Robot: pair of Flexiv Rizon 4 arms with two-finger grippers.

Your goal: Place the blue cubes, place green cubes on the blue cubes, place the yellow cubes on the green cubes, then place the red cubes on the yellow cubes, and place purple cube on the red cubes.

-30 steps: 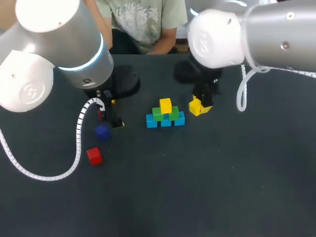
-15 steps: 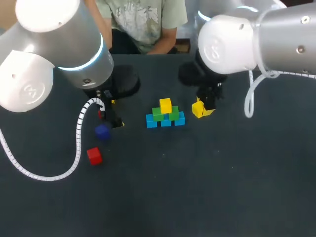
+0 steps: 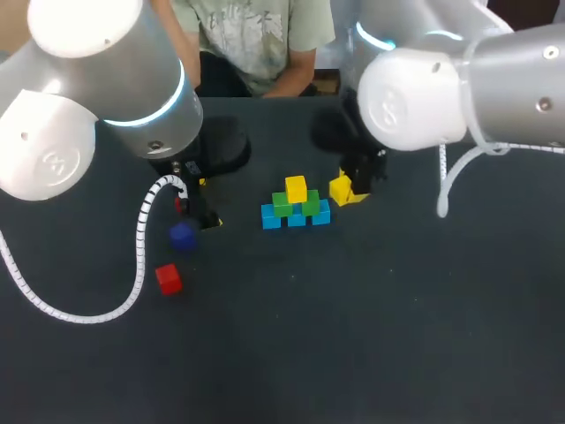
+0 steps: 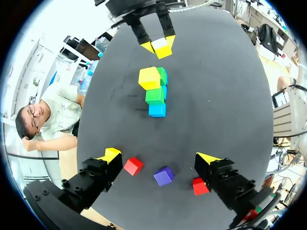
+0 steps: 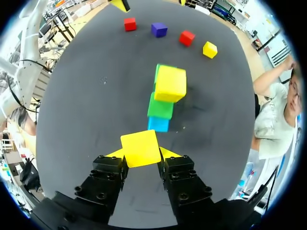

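A stack stands mid-table: three blue cubes (image 3: pixel 296 216) in a row, two green cubes (image 3: pixel 297 204) on them, one yellow cube (image 3: pixel 296 187) on top. Just right of it and above the table, my right gripper (image 3: pixel 347 187) is shut on a second yellow cube (image 3: pixel 340 188); in its wrist view this cube (image 5: pixel 140 148) sits between the fingers, short of the stack (image 5: pixel 163 103). My left gripper (image 4: pixel 160 158) hangs open over a red cube (image 4: pixel 133 166), the purple cube (image 4: pixel 164 176) and another red cube (image 4: pixel 200 186).
In the head view the purple cube (image 3: pixel 183 235) and one red cube (image 3: pixel 168 278) lie left of the stack, below my left arm's white cable (image 3: pixel 141 238). The second red cube (image 3: pixel 179 204) is partly hidden by the left gripper.
My right gripper has carried its yellow cube leftward, closer to the stack. The left arm and the loose cubes have stayed put.
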